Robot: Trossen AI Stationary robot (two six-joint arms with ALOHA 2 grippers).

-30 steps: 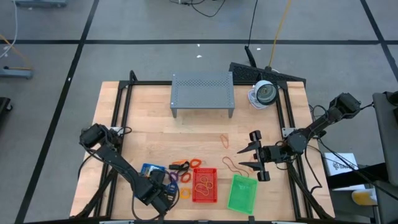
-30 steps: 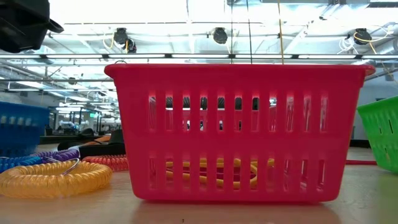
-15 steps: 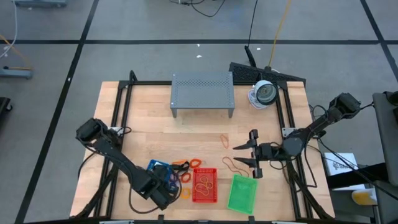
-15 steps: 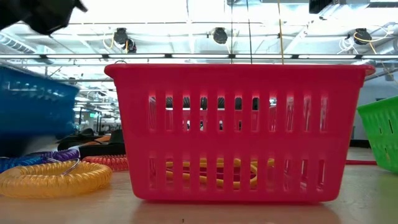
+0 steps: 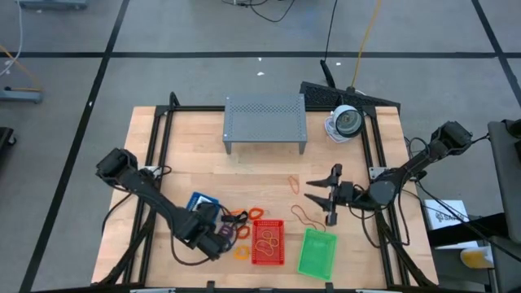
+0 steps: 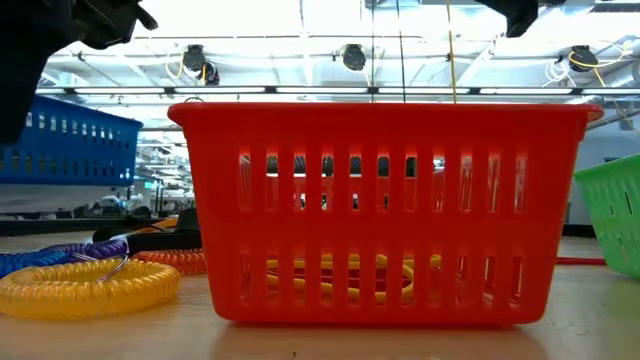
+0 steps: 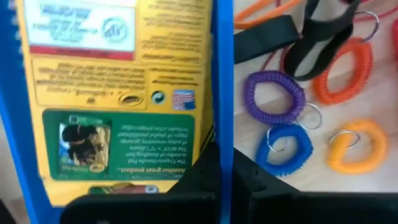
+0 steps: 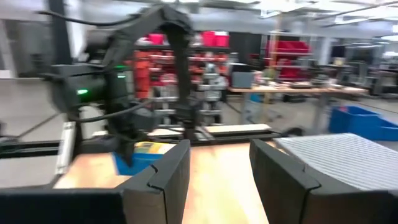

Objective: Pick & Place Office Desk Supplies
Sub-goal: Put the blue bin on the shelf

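Sorting partly done — left gripper point(image 5: 210, 233) lifts the blue tray point(image 5: 198, 204) off the table point(image 5: 260, 175).
Its fingers pinch the tray's rim; a crayon box point(image 7: 115, 93) lies inside, long axis along the tray's. Red tray point(image 5: 268, 242) holds yellow bands; coil rings point(image 7: 273, 98) lie loose. Right gripper point(image 5: 324, 198) hovers, fingers spread.

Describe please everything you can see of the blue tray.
The blue tray is a small plastic mesh basket with slotted walls. It hangs tilted above the table, left of the red tray, lifted by the left gripper, whose fingers are shut on its wall. Inside lies a yellow-and-green crayon box.
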